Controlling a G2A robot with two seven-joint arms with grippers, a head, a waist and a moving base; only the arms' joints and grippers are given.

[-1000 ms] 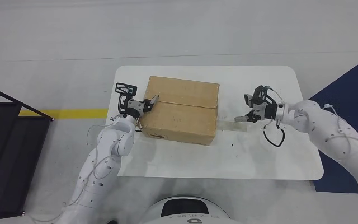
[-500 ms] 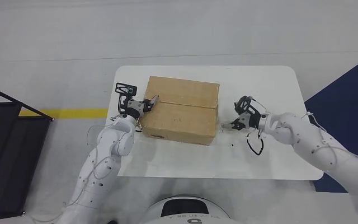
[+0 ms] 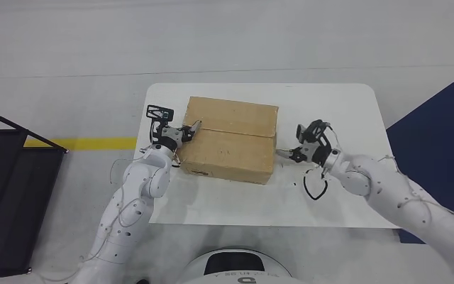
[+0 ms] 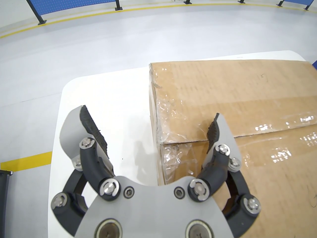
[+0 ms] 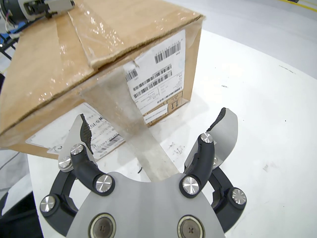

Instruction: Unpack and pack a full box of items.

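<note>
Top camera looking down on table [image 3: 340, 192], wrist cameras close, facing the shared box [image 4: 235, 95] from opposite ends

Left gripper [image 4: 150, 111] and right gripper [image 5: 153, 113] both spread wide

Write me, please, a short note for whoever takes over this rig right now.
Left hand: open, at the box's left end, one finger over its top edge.
Right hand: open, at the labelled end, above a loose tape strip running from the box down onto the table.
Done: nothing unpacked; flaps shut.
Left: open the flaps, unpack, repack.
</note>
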